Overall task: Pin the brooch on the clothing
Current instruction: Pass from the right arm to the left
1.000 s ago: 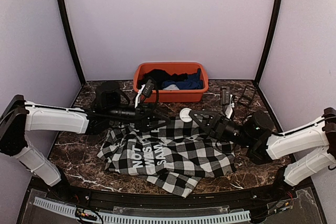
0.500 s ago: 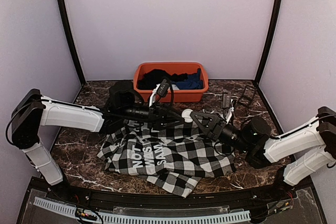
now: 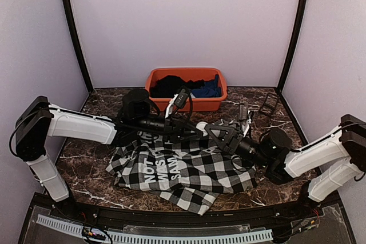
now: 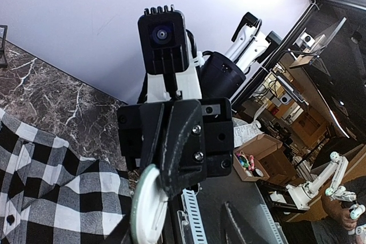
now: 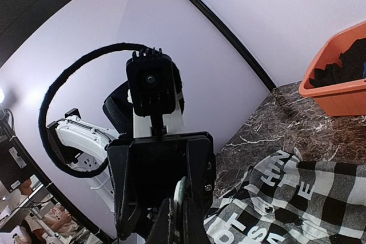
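Right fingers [image 5: 162, 227]: pinching brooch [image 4: 147, 210], round, white face, greyish rim. Left fingers [image 4: 235, 230]: spread either side of it, contact unclear. Held above shirt [image 3: 189, 164]: black-white check, white block letters, rumpled on marble surface [image 3: 80, 164].

white arm shells [image 3: 77, 128], black joints [image 3: 135, 104], black pincers [image 3: 194, 132]

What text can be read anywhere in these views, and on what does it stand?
"NOT", "WAS", "SAM": white block letters on the checked shirt, top view; the rest lost in folds.
"HIN", "OT": bits of the same print, right wrist view.
Paper slip in the left wrist view's background: too blurred to read.
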